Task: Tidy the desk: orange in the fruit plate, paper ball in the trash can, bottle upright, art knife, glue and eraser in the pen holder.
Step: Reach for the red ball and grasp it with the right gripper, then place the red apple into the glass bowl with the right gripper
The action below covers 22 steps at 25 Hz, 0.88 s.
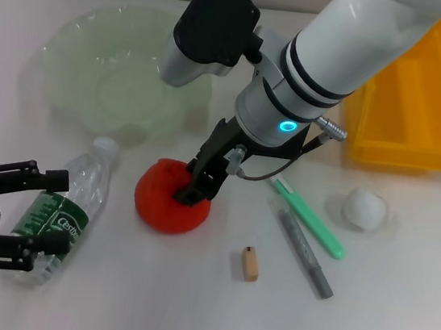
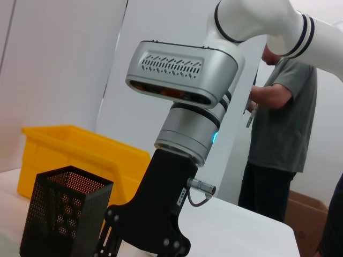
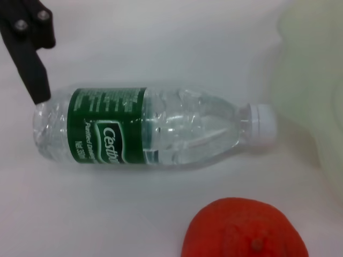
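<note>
At the front left corner of the desk (image 1: 145, 302) the left gripper (image 1: 30, 220) hovers spread wide above the bottle (image 1: 64, 209), which lies on its side, cap toward the fruit plate (image 1: 80, 57) near the back left edge; the right gripper (image 1: 201, 185) sits on top of the orange (image 1: 158, 206) at mid-desk, whether clenched I cannot tell; the eraser (image 1: 250, 264) lies toward the front edge, a green pen (image 1: 311, 219) and grey pen (image 1: 306, 254) beside it; the paper ball (image 1: 364, 208) rests just before the trash can (image 1: 424, 102) at the back right corner; the pen holder (image 2: 64, 217) shows clearly only in the left wrist view
</note>
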Motion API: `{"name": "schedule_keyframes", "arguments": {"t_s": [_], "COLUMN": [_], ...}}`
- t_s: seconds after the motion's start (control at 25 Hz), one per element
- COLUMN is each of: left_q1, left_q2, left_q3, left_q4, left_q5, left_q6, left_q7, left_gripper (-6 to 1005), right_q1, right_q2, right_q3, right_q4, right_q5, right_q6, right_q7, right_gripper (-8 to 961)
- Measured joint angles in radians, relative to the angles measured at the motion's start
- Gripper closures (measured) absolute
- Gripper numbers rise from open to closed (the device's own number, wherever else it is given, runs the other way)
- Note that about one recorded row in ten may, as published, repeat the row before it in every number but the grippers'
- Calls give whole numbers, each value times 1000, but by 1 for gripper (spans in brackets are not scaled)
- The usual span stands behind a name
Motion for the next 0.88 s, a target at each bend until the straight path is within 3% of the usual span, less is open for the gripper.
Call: {"name": "schedule_keyframes", "arguments": {"t_s": [0.48, 0.72, 0.88], "left_q1": [6, 12, 15], "left_q2": [0, 0, 3], "left_q3": [-1, -1, -1], "left_q4": [-1, -1, -1], "left_q5": [3, 4, 3], "left_q6": [-19, -19, -19], "left_q7": [1, 1, -2], "left_gripper": [165, 165, 166], "right_q1": [3, -25, -81], "right_q2": [0, -5, -11], "right_q3": [-17, 6, 144], "right_q4": [2, -88, -247], "right_q5": [7, 6, 0], "right_q6": [10, -43, -142], "right_q7": [-1, -1, -9], "right_gripper": [749, 880, 907]}}
